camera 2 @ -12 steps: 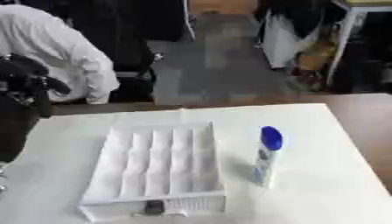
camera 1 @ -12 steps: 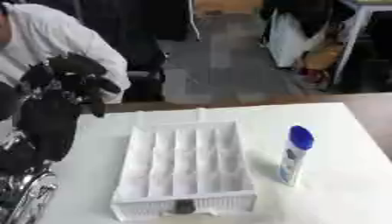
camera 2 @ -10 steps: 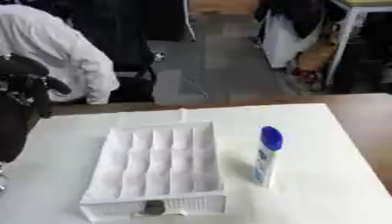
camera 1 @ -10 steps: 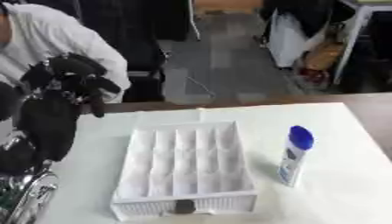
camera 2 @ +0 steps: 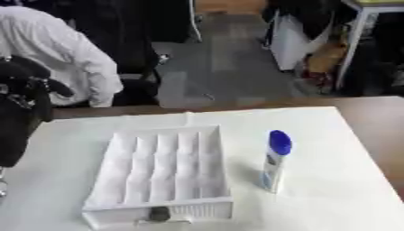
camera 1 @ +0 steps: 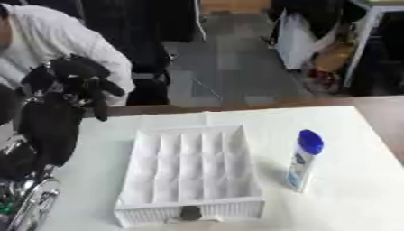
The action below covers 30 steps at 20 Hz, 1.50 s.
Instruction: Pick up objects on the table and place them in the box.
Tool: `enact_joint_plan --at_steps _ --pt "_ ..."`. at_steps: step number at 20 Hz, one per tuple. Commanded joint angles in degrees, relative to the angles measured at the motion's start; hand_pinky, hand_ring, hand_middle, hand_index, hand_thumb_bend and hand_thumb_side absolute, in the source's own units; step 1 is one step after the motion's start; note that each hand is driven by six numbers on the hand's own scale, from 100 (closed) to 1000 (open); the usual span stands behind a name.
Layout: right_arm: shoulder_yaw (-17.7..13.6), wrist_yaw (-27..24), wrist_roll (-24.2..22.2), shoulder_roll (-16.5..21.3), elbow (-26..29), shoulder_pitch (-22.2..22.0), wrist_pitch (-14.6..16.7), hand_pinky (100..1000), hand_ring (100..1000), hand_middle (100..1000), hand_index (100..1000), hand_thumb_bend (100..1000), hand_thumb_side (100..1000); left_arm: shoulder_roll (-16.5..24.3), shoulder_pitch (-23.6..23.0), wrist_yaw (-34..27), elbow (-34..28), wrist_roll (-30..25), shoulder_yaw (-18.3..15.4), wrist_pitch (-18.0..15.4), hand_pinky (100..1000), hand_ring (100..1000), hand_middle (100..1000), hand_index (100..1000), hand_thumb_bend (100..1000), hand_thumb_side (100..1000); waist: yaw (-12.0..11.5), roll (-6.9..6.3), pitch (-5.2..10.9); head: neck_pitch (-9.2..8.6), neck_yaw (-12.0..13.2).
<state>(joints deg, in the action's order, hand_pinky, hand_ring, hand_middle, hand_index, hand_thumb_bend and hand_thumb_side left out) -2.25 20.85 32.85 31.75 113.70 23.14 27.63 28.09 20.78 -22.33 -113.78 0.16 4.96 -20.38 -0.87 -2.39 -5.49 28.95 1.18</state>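
Worktop (camera 1: 347,198): white surface, brown edge strip showing at the far and right sides.

Box (camera 1: 189,169): white, shallow, rectangular, open at the top. Floor ribbed in a grid of small cells. Long axis running from left to right across the worktop, slightly tilted in view. Placed left of centre. Small dark fitting at the middle of the near wall; nature not discernible. Nothing visible inside.

Bottle (camera 1: 303,160): white body, blue cap, label with blue marking, text unreadable. Standing upright on the worktop, long axis vertical, cap pointing up. Positioned just beside the right wall of the box, apart from it, toward the near half. Not touched by any hand.

Left hand (camera 1: 75,83): black, raised at the left edge of the view, above the far left corner of the worktop, well apart from box and bottle. Fingers bent downward, curled in part, holding nothing. Black forearm below it, silver parts at the lower left corner.

Right hand: not seen in either view.

Person (camera 1: 55,45): white sleeve and shoulder at the far left, behind the left hand, beyond the worktop; touching none of the listed items.

Floor (camera 1: 229,67): grey, beyond the worktop, with dark furniture and clutter at the far right.
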Motion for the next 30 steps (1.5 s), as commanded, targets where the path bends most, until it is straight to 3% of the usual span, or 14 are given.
enact_joint_plan --at_steps 1,3,4,5,7,10,14,17,25,30 --pt "-0.39 0.75 -3.34 1.13 0.37 0.43 -10.36 398 570 421 697 379 1000 1.48 0.73 -0.03 -0.81 0.24 -0.52 -0.12 587 307 612 685 450 870 -0.35 0.08 0.94 -0.97 1.01" --pt "-0.18 2.98 -7.24 1.76 -1.30 1.42 -17.95 412 609 422 709 507 1000 1.37 0.65 -0.14 -0.81 0.29 -0.52 -0.18 587 308 612 685 449 870 -0.63 0.07 1.06 -0.84 1.08" --pt "0.04 4.15 -8.63 2.08 -2.31 1.93 -20.51 424 627 428 716 511 992 1.35 0.62 -0.19 -0.81 0.30 -0.51 -0.21 587 308 612 685 454 870 -0.70 0.08 1.10 -0.78 0.85" --pt "0.49 5.45 -10.22 3.01 -4.43 2.62 -23.02 425 638 432 721 603 1000 1.34 0.57 -0.20 -0.81 0.27 -0.48 -0.19 587 308 612 685 450 870 -0.88 0.17 1.19 -0.68 0.11" --pt "1.70 7.78 -13.16 4.91 -8.85 4.37 -26.39 448 662 455 745 642 1000 1.31 0.47 -0.20 -0.81 0.24 -0.46 -0.09 587 307 612 685 450 870 -1.17 0.31 1.27 -0.52 -1.52" --pt "3.26 11.26 -16.46 7.14 -14.08 6.70 -28.49 494 676 472 775 739 1000 1.24 0.28 -0.15 -0.81 0.18 -0.42 0.13 586 304 611 684 451 871 -1.33 0.43 1.33 0.06 -4.01" --pt "5.02 14.26 -18.95 9.10 -20.67 9.51 -30.40 540 701 490 795 803 1000 1.18 0.09 -0.05 -0.81 0.07 -0.35 0.30 586 303 611 683 451 871 -1.38 0.52 1.36 0.10 -5.83" --pt "6.17 16.01 -19.95 9.92 -24.83 11.34 -31.73 509 709 527 803 828 1000 1.15 -0.14 0.01 -0.81 -0.01 -0.29 0.42 585 301 611 683 451 871 -1.40 0.58 1.40 0.01 -6.83" --pt "7.34 20.74 -20.78 9.32 -32.89 14.30 -33.73 608 740 551 832 867 1000 1.04 -0.01 0.06 -0.81 0.01 -0.37 0.47 586 303 612 683 450 871 -1.66 0.64 1.31 -0.55 -7.40" --pt "7.27 20.18 -22.27 8.05 -35.74 14.67 -34.39 643 768 549 853 893 1000 0.99 0.26 -0.01 -0.81 0.03 -0.39 0.40 587 304 612 683 449 871 -1.87 0.67 1.23 -0.24 -6.60"
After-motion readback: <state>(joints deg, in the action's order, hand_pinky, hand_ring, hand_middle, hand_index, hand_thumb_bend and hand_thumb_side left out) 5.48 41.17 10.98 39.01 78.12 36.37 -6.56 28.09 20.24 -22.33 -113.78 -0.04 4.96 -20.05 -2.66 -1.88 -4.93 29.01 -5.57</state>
